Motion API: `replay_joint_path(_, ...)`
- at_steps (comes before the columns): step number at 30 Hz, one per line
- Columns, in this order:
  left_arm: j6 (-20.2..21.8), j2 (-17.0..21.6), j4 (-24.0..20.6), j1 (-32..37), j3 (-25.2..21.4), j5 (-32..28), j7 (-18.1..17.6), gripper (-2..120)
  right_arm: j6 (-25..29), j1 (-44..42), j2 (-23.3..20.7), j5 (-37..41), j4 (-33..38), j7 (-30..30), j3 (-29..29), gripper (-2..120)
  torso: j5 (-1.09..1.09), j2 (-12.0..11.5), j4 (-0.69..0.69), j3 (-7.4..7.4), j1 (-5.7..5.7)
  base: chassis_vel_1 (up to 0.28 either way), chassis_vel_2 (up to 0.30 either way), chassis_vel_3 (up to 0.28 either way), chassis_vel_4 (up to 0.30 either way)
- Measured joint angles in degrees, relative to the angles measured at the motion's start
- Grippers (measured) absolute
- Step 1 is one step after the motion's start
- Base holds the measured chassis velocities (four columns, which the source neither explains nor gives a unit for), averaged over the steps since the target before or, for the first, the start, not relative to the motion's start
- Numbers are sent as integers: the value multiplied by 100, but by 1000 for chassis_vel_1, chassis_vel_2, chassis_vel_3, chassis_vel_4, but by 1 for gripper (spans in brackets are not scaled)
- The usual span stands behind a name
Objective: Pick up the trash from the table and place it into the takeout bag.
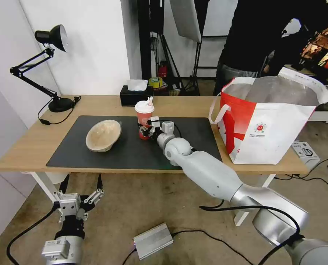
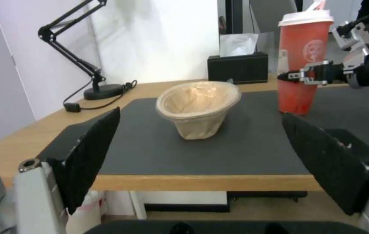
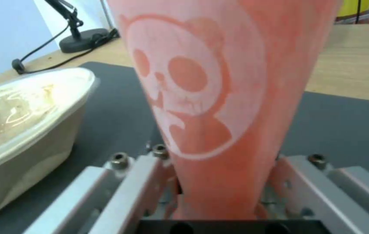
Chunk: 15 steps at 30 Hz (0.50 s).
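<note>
The long light-wood table [image 1: 31, 147] is seen with a dark grey mat [image 1: 134, 151] laid across its middle, where the remaining trash is gathered. At the table's right end the takeout bag [image 1: 274, 129] is stood upright, its foil-lined mouth propped wide open, evidently so items can be dropped straight in. On the mat's left part a beige pulp bowl [image 1: 103, 135] is left upright on its base, well apart from the bag.

The red drink cup [image 1: 144, 119], capped with a white lid, is kept upright near the mat's far edge. It is gripped low on its body by the right gripper [image 1: 146, 129], whose arm is stretched across the mat from the right; in the right wrist view the fingers [image 3: 145, 182] are pressed against either side of the cup's narrow base, a hold judged suited to lifting it without tipping. The cup is judged not yet raised from the mat.

The left gripper [image 1: 82, 198] is held in front of the table's front edge, its fingers spread apart and pointed toward the bowl, holding nothing.
</note>
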Motion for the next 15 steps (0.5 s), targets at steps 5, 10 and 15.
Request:
replay_joint_path(5,7,12,5,-3,-1,0,2,100,-18,3,-118,23,186,72,-36,9,0,0,0,0,0,0,0,0,0)
replay_joint_path(10,11,30,-5,23,-18,0,3,100,-120,36,-286,79,596,158,-58,3,0,0,0,0,0,0,0,0,0)
replay_joint_path(15,11,35,-9,50,-35,0,3,100,-270,150,-498,240,1190,348,-67,3,0,0,0,0,0,0,0,0,0)
